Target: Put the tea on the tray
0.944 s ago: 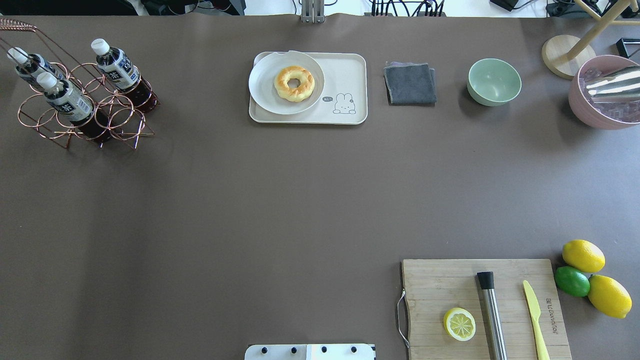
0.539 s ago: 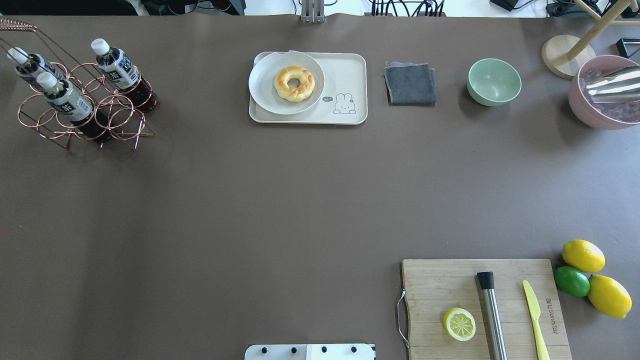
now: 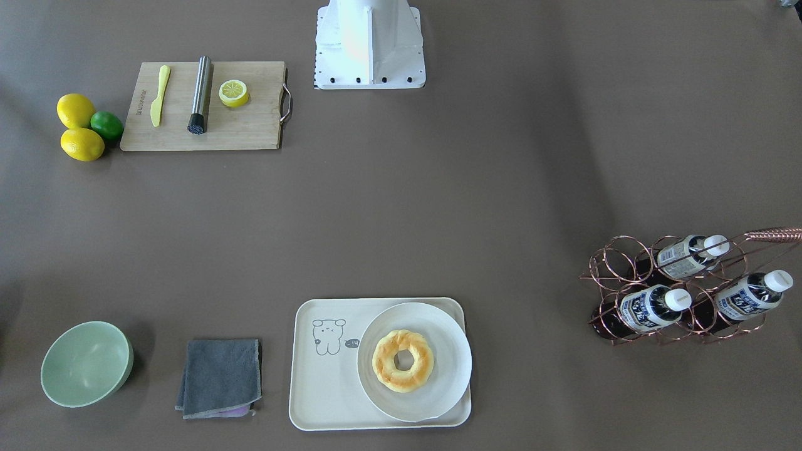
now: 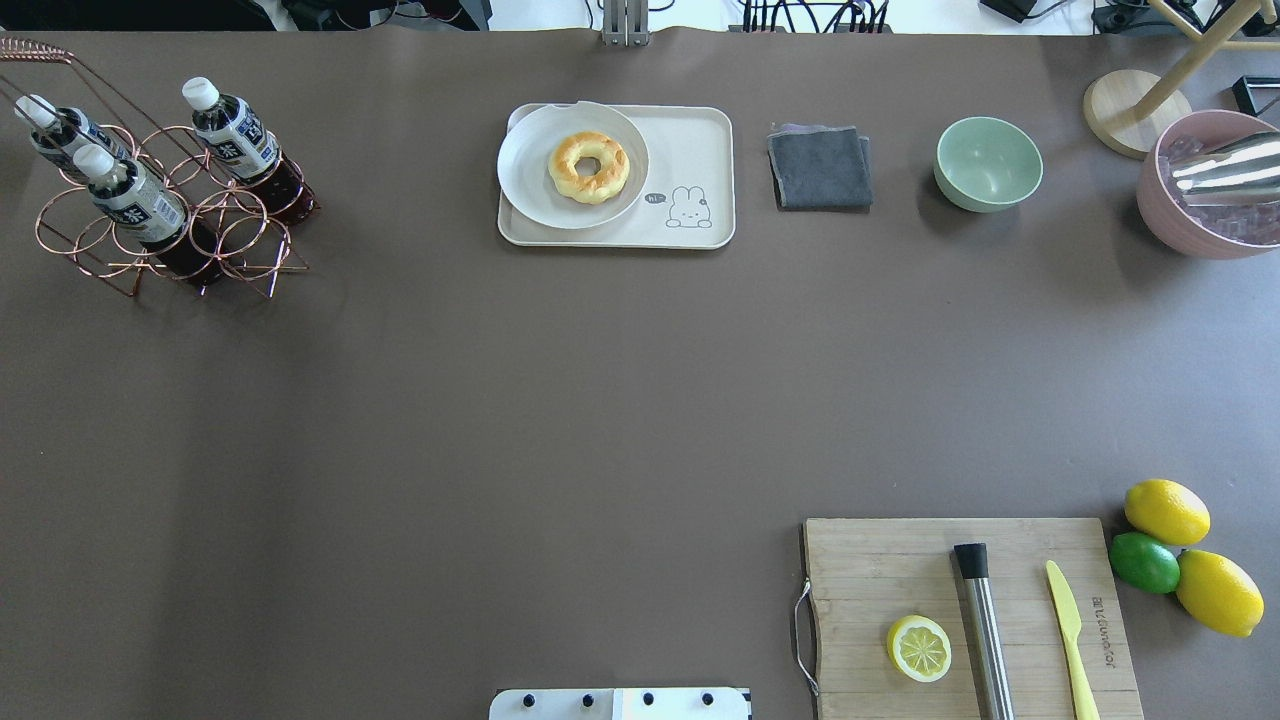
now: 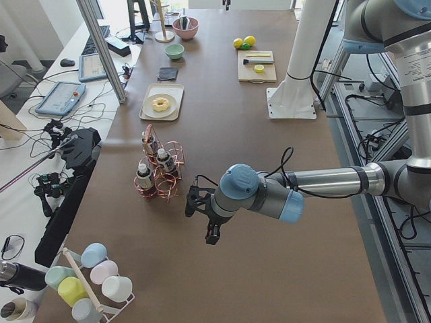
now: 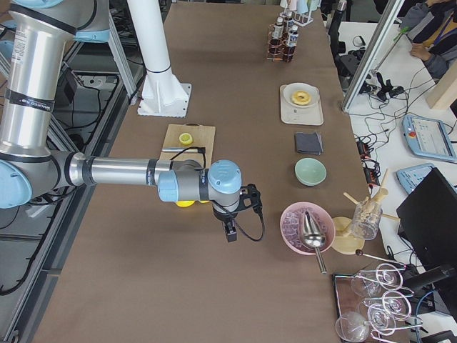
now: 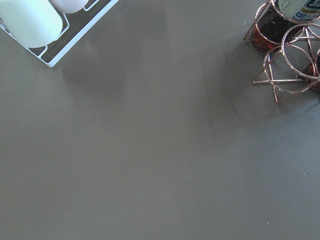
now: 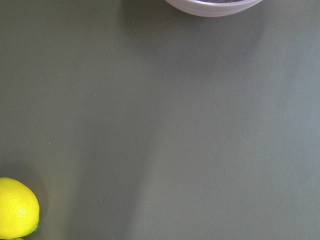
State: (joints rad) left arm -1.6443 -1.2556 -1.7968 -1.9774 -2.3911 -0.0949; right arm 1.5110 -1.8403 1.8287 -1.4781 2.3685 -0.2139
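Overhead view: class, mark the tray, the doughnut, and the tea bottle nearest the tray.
tray (image 4: 690, 150), overhead view, bare floor above its line drawing.
doughnut (image 4: 613, 172), overhead view, right side of the ring.
tea bottle (image 4: 236, 137), overhead view, its label.

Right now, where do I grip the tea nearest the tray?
Take the tea by its neck under the white cap, from straight above. It stands upright in the wire rack, rings around its lower body, so only the top is free.
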